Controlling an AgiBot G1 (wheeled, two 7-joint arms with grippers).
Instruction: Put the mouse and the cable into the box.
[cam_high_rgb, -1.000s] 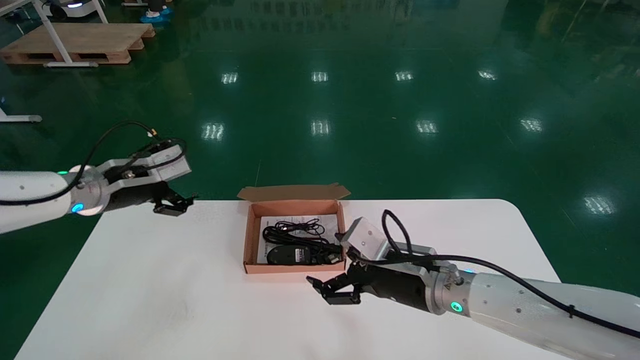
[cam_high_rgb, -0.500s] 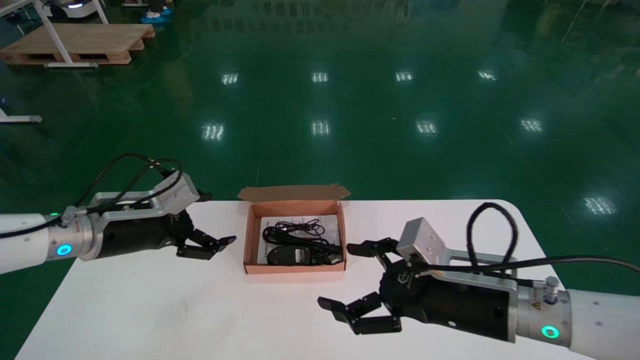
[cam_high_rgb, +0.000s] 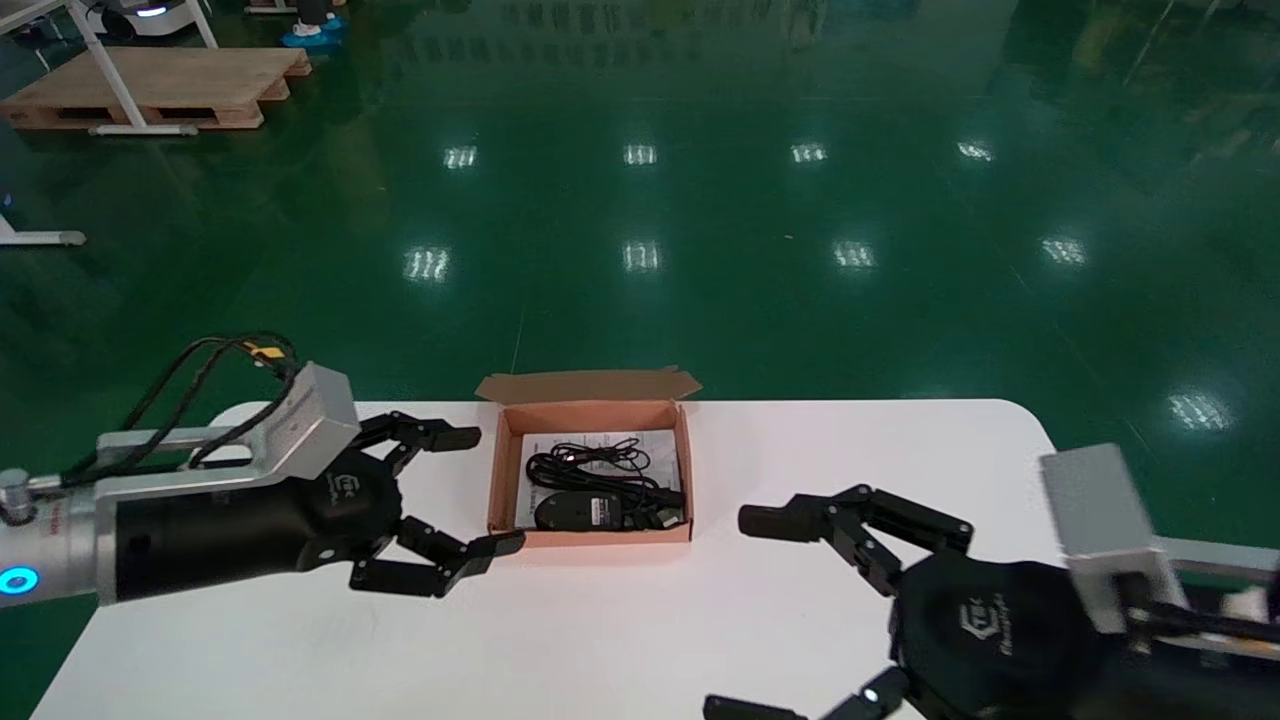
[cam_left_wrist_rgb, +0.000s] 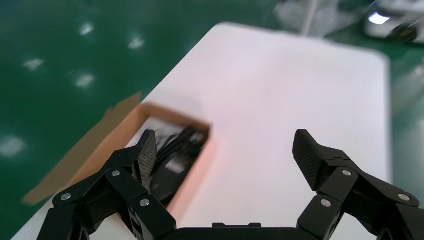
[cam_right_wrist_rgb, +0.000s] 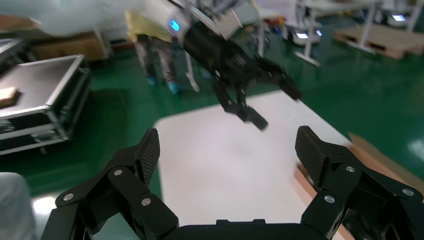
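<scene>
Mouse heading: the mouse (cam_high_rgb: 580, 510) lay inside the box (cam_high_rgb: 590, 536), in the half nearer the robot. Its long axis ran left to right along the front wall, with the rounded end toward the robot's left. You would have read a pale label patch on its upward face.
Cable: the cable (cam_high_rgb: 592, 460) sat in a loose black coil in the far half of the box, on a printed leaflet (cam_high_rgb: 655, 445). Strands trailed down to the right end of the mouse.
Box attitude: flat on the desk (cam_high_rgb: 600, 630), mouth up, lid flap folded back on the far side.
Left gripper: your left gripper (cam_high_rgb: 490, 490) pointed toward the box's left wall with its fingers spread wide and nothing in them. In the head view, one fingertip was by the far-left corner and the other overlapped the near-left corner. It was well above the desk.
Right gripper: your right gripper (cam_high_rgb: 735, 615) was high over the near right part of the desk, well apart from the box, with its fingers wide apart and empty.
Change: a second earlier, the left gripper was off the desk's far left corner and the right gripper was at the box's near right corner. Since then the left one closed in on the box and the right one drew back toward the robot. The box and its contents did not shift.
Materials: brown corrugated card box with raw edges, glossy black mouse shell, thin black cord and a smooth white desk with rounded corners. The grippers were matte black linkages and the floor (cam_high_rgb: 700, 250) was shiny green.
</scene>
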